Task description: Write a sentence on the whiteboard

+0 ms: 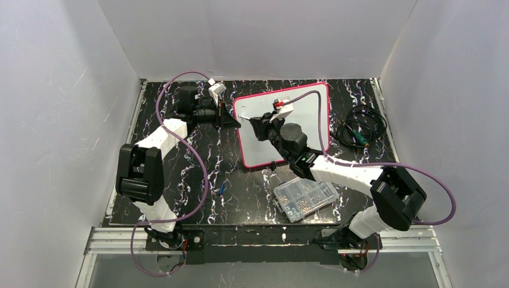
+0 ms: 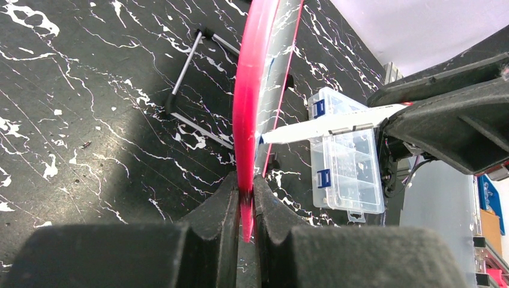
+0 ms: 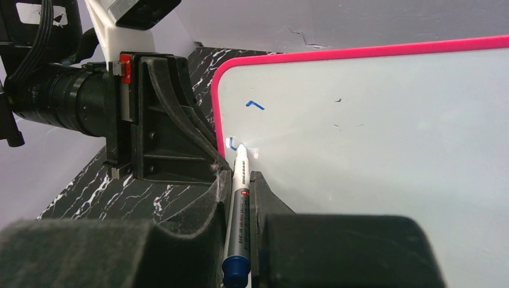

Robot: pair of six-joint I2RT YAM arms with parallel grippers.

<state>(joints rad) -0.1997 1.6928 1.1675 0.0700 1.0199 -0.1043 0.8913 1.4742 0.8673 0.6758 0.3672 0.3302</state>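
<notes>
Pinching the whiteboard (image 3: pixel 390 150) by its pink frame, our left gripper (image 2: pixel 243 195) is closed tight on the board's left edge. We hold a marker (image 3: pixel 239 198) in our right gripper (image 3: pixel 240 180), jaws narrow around its barrel, blue end toward the wrist, tip touching the white surface just inside that edge. Of the sentence (image 3: pixel 255 105) we see only two short blue strokes, one at the tip and one above it. The board sits askew at the middle back of the table (image 1: pixel 246 198), with a clear box (image 1: pixel 305 198) near its front corner.
</notes>
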